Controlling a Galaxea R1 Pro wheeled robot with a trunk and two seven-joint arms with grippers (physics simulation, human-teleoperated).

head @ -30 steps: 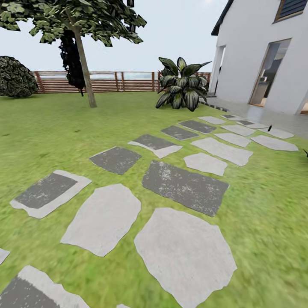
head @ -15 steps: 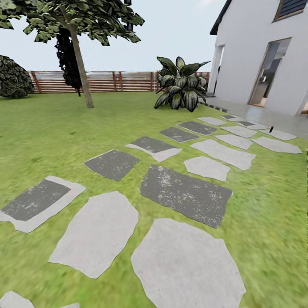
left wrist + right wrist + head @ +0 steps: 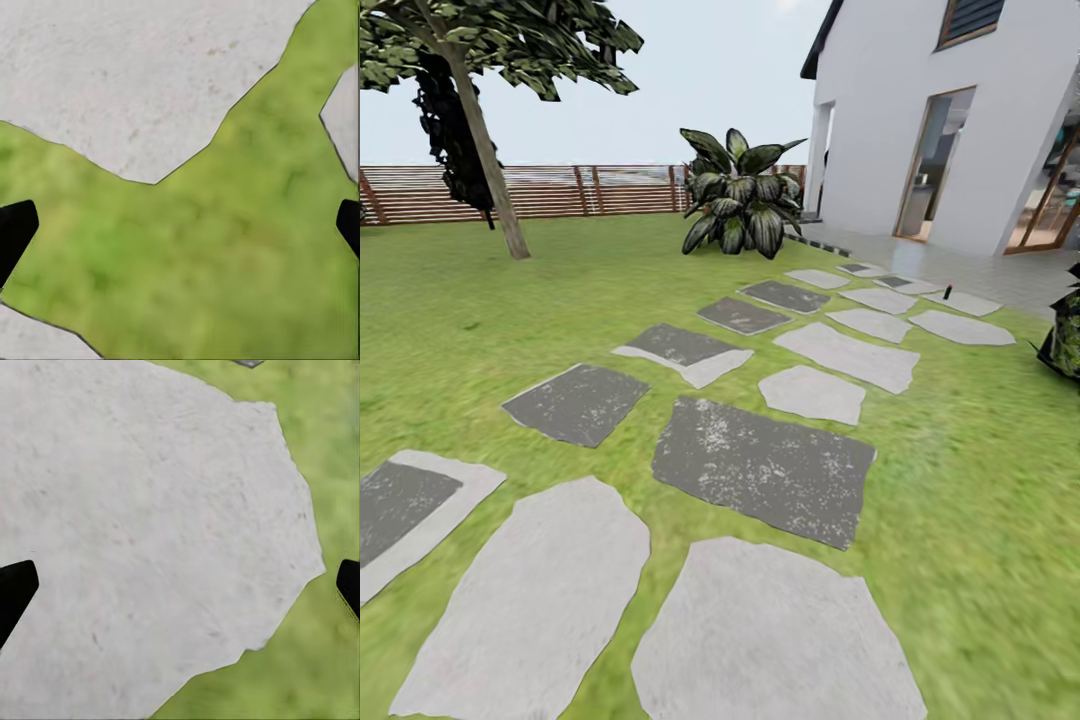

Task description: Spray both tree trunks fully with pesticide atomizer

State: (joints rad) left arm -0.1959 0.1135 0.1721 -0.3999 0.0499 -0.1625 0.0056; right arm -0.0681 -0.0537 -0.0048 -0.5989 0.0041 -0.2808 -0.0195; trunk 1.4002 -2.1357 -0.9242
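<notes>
The garden lawn spreads ahead, crossed by grey stepping stones. One tree stands at the far left, its bare grey-brown trunk leaning under a dark-green crown. A small dark upright object with a red top stands far off among the stones near the house; it is too small to identify. My left gripper hangs open over grass and a stone edge, with nothing between its black fingertips. Over a pale stone my right gripper is open too, and it holds nothing.
A brown slat fence closes the far side. A white house with glass doors and a paved terrace is at the right. A broad-leaved plant stands mid-distance, and another dark plant shows at the right edge.
The whole head view has slid leftward and drawn closer, so the camera has turned right and advanced. The bush at far left has left the picture; a plant has entered at the right.
</notes>
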